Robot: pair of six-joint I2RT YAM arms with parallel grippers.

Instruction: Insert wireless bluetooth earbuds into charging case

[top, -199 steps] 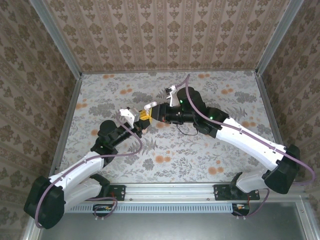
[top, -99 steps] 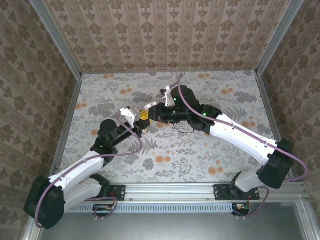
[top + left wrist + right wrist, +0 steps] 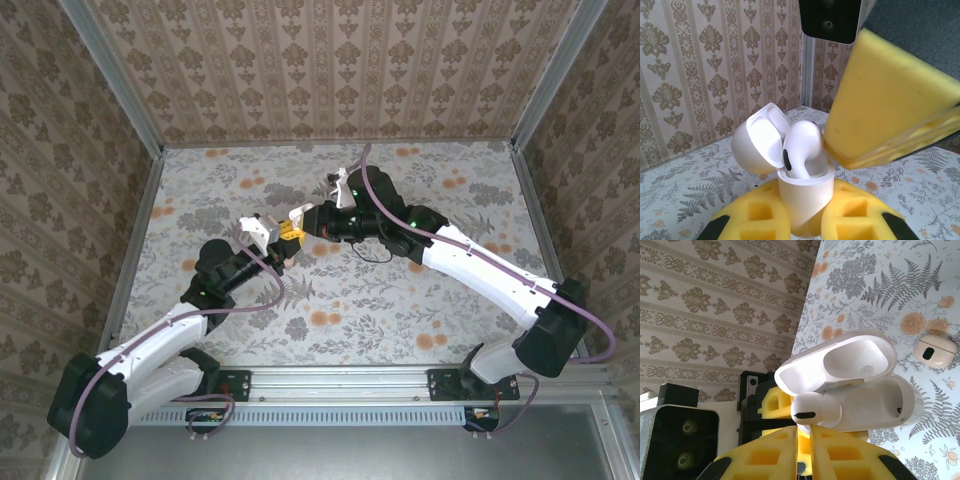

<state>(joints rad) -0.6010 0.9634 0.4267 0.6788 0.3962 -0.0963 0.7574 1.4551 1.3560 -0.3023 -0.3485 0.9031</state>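
Observation:
The white charging case (image 3: 805, 192) stands upright with its lid (image 3: 757, 142) swung open, and my left gripper (image 3: 805, 220) is shut on its lower body. One white earbud (image 3: 801, 147) sits stem-down in the case's near socket, its rounded head sticking out. My right gripper (image 3: 810, 437) is shut, its yellow fingertips pressed against that earbud (image 3: 815, 412) from the side. In the left wrist view one of its pads (image 3: 880, 110) leans on the earbud's head. A small beige object lies loose on the floral table. From above, both grippers meet at the case (image 3: 296, 213).
The floral table (image 3: 400, 300) is walled by patterned panels on three sides, with a metal rail along the near edge. Both arms cross toward the middle, and a thin black cable (image 3: 372, 252) hangs under the right wrist.
The right arm has pushed a little left toward the case and its jaws have closed slightly. The left arm holds still with the case.

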